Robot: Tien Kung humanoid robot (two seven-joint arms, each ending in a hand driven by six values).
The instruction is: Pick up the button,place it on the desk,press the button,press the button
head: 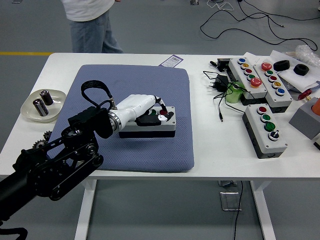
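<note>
A grey button box with a black base [150, 128] lies on the blue pad [135, 85], near its middle. Its red button is partly hidden under my left hand [159, 115]. My left hand, white with black fingers, lies over the top of the box, fingers curled down onto the buttons at its right end. My black left arm [55, 165] comes in from the lower left. My right arm is out of view.
A white dish with two batteries [42, 102] sits at the left. Several other button boxes [265, 130], cables [220, 87] and a green object [233, 93] lie at the right. A person [90, 25] stands at the far left edge.
</note>
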